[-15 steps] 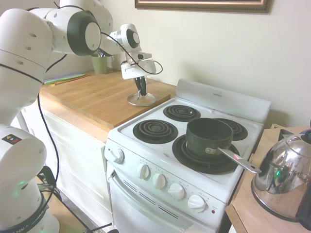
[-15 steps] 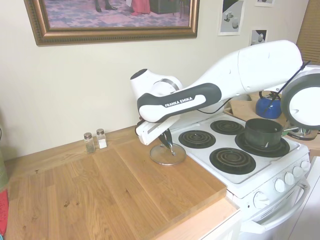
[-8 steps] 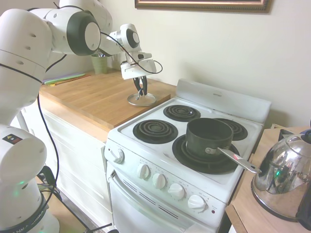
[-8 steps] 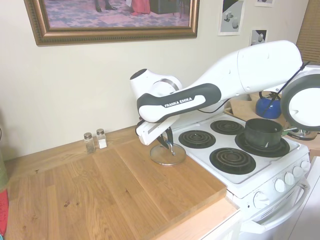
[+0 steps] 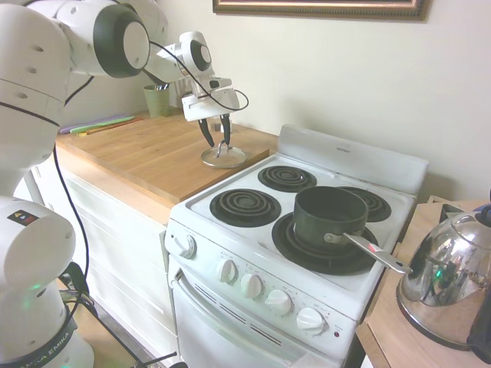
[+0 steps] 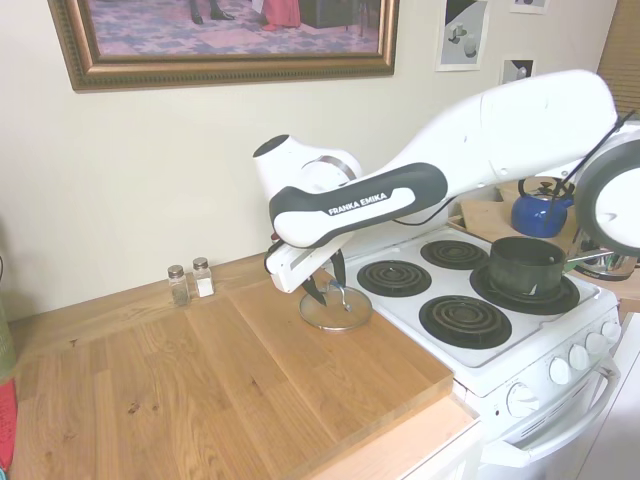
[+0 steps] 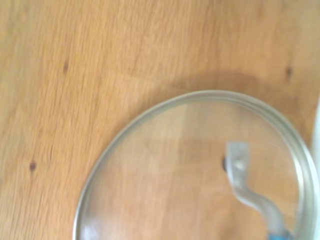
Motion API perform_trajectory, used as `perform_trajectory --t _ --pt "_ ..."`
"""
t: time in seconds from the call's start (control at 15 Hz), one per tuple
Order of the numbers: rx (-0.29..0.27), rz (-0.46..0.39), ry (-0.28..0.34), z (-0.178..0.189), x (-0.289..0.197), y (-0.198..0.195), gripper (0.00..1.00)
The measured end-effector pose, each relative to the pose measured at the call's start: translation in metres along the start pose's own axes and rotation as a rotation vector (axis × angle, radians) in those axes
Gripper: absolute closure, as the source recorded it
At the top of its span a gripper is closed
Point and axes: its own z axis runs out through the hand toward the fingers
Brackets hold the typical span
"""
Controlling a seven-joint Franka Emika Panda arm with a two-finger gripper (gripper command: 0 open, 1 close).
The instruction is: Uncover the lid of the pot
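The gripper [image 5: 214,134] is hanging just above the lid [image 5: 223,157] with its two dark fingers [image 5: 205,132] spread apart and nothing between them; the thin metal knob [image 5: 221,147] is standing free below the gap, so the lid is not being held. In the second exterior view the gripper [image 6: 325,287] is likewise sitting over the lid [image 6: 335,310] with the fingers parted. The lid is lying flat on the wooden desk [image 5: 146,149], near the edge that meets the stove [image 5: 307,230], and the wrist view is showing its glass disc [image 7: 200,170] resting on bare wood with the bent knob [image 7: 240,170] upright on it. The pot [image 5: 328,217] is sitting open on the front right burner, well apart from the lid, its dark inside exposed and its silver handle pointing toward the kettle [image 5: 449,276]. Judging by this, the uncovering itself is looking done: the lid is off and set down, and what is left appears to be only clearing the arm away. The arm is reaching in from the robot's base across the desk, forearm sloping downward, wrist bent so the gripper is pointing nearly straight down, tilted slightly.
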Motion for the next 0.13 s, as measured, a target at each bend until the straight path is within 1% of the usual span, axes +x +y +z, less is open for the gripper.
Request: perform_trajectory --t 0.13 --pt "0.036 0.008 0.039 -0.023 -0.007 0.018 0.00"
